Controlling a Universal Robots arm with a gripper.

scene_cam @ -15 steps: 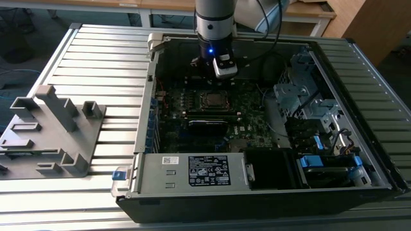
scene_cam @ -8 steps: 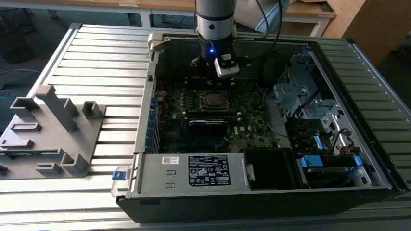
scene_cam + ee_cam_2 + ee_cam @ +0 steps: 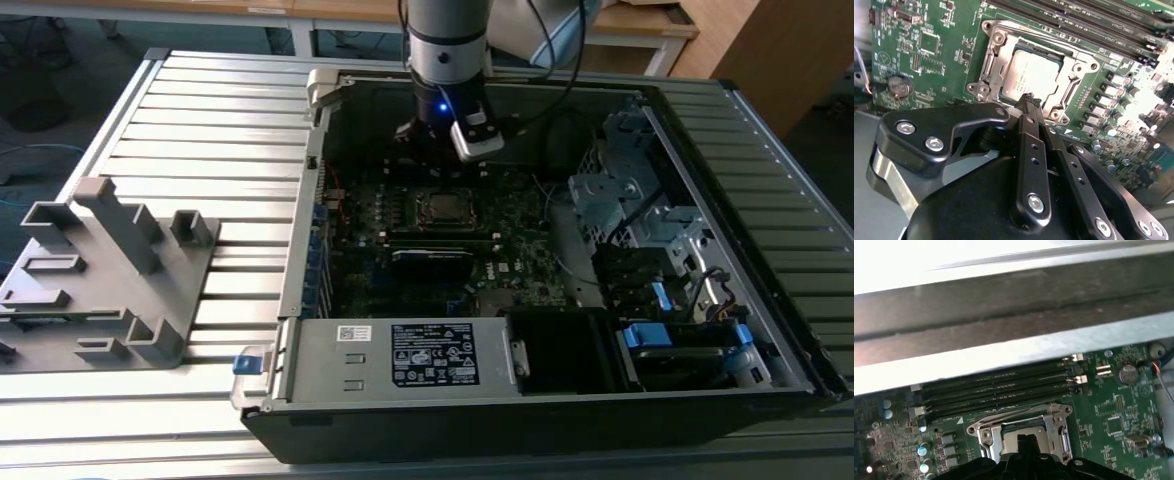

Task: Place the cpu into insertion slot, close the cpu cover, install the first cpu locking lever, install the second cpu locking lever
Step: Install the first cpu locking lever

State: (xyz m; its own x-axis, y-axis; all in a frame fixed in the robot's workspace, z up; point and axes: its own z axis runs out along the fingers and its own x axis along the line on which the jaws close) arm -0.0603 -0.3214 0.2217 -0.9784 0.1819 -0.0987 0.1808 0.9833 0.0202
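In the second wrist view the end effector (image 3: pixel 1029 100) hangs just above the socket with its fingers pressed together, gripping nothing. Just beyond the tips, the cpu (image 3: pixel 1029 75) sits in the insertion slot (image 3: pixel 985 60), the cpu cover (image 3: pixel 1066 97) lying closed around it. Farther off run long memory slots (image 3: pixel 1004 390), then the case wall (image 3: pixel 1014 347).

An open computer case (image 3: pixel 561 400) lies on a slatted desk (image 3: pixel 200 120); a grey plastic fixture (image 3: pixel 107 280) sits at its nine o'clock, and long black memory slots (image 3: pixel 999 390) cross the green motherboard (image 3: pixel 929 60)
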